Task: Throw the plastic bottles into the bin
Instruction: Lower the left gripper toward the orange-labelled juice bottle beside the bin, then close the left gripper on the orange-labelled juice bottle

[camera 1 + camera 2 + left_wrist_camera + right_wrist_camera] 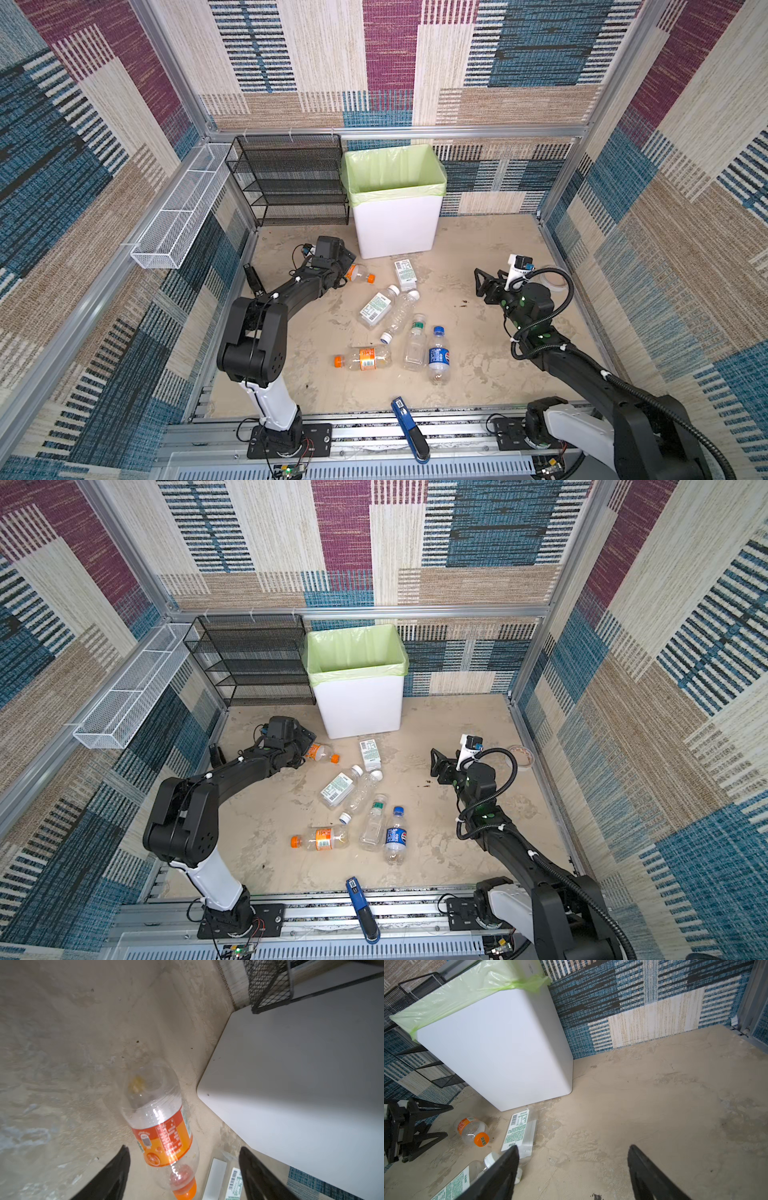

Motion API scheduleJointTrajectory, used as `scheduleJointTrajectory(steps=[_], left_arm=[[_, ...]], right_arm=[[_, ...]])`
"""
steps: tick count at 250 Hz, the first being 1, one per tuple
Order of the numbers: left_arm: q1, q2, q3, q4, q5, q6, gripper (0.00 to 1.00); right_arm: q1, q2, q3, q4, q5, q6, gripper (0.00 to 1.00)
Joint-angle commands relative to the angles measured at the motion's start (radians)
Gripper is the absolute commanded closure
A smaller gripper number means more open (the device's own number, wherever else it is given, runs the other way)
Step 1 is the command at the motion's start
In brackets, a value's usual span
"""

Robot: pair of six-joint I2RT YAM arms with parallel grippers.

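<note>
Left wrist view puts the orange-capped bottle (pixel 160 1126) in the gap of the left claw (pixel 184 1147). Its fingers (pixel 116 1174) stand apart with bench (pixel 62 1043) showing on either side of the bottle, so the claw grips nothing. The bottle lies on its side, and its long axis runs along the claw's reach, not across the gap, so closing should pinch its width. The bin (pixel 301 1084) stands just beside it. The right claw (pixel 574 1146), also spread and empty, hangs over bare bench well apart, so the left arm is plainly nearer.
</note>
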Motion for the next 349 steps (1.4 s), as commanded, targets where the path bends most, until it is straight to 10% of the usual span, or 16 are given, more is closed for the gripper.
scheduleJointTrajectory(steps=[1,221,349], left_arm=[[-0.006,0.031,0.02,0.005,0.007,-0.057,0.18],[-0.01,0.171,0.07,0.051,-0.004,0.059,0.42],[-0.008,-0.298,-0.316,0.441,0.071,0.647,0.44]], right_arm=[[0.0,-0.001,-0.012,0.049,-0.003,0.018,0.18],[0.0,-0.012,-0.036,0.05,0.015,0.019,0.18],[0.001,-0.038,-0.013,-0.012,0.018,0.005,0.18]])
